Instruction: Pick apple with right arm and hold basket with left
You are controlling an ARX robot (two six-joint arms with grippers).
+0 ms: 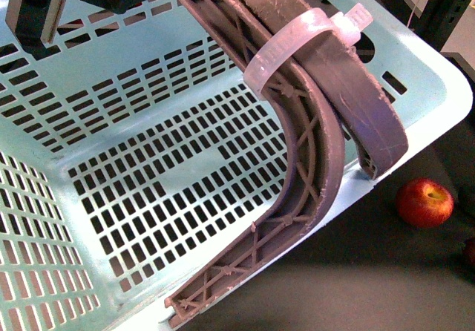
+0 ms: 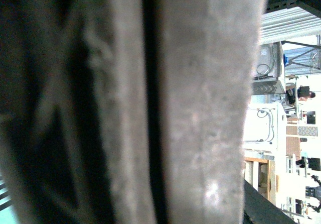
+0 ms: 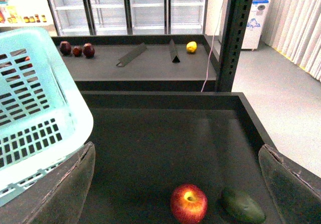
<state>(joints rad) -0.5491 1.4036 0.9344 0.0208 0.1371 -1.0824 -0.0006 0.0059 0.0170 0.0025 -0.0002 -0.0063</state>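
The pale turquoise basket (image 1: 111,160) fills most of the front view, tilted, with its two brown ribbed handles (image 1: 326,123) tied by a whitish band (image 1: 297,45). My left gripper is shut on the basket. The left wrist view shows only the handle (image 2: 200,108) up close, and the fingers are hidden. The red apple (image 1: 424,202) lies on the dark tray to the right of the basket. In the right wrist view my right gripper (image 3: 178,191) is open above the apple (image 3: 188,203), one finger (image 3: 65,189) on each side and not touching it.
A green avocado (image 3: 243,205) lies right beside the apple. The basket's corner (image 3: 35,98) is close to one finger. The tray wall (image 3: 251,123) and a black post (image 3: 233,33) stand beyond. Far back sit dark fruits (image 3: 76,49) and a lemon (image 3: 191,46).
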